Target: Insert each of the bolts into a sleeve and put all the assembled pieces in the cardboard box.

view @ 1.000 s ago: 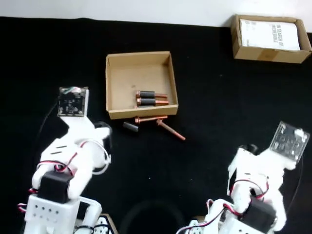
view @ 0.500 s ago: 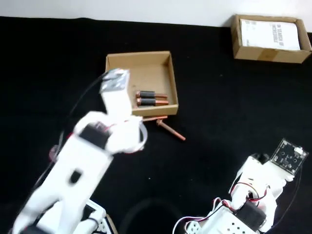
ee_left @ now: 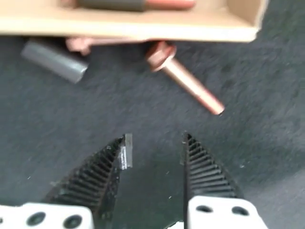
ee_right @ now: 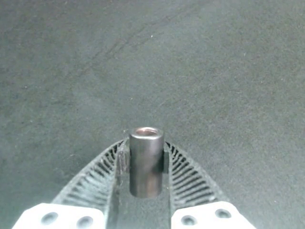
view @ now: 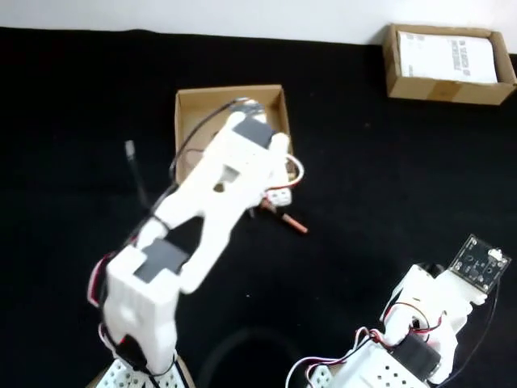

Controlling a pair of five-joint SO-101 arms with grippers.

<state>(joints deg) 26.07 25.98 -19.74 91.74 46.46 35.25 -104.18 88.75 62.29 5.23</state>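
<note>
Left gripper point(ee_left: 155, 148) w/ jaws apart over black tabletop point(view: 388, 178), near loose bolt point(ee_left: 183, 78) beside cardboard box point(view: 210, 91); right gripper point(ee_right: 146, 147) clamped on sleeve point(ee_right: 146, 167); second box point(view: 448, 61) upper right.

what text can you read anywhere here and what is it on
White sheet in the small box at the far right of the table: several lines of dark print, too blurred to read.
Circuit board on the right arm's wrist: no marks that can be read.
Bolt, sleeve, cardboard box: no text on them.
</note>
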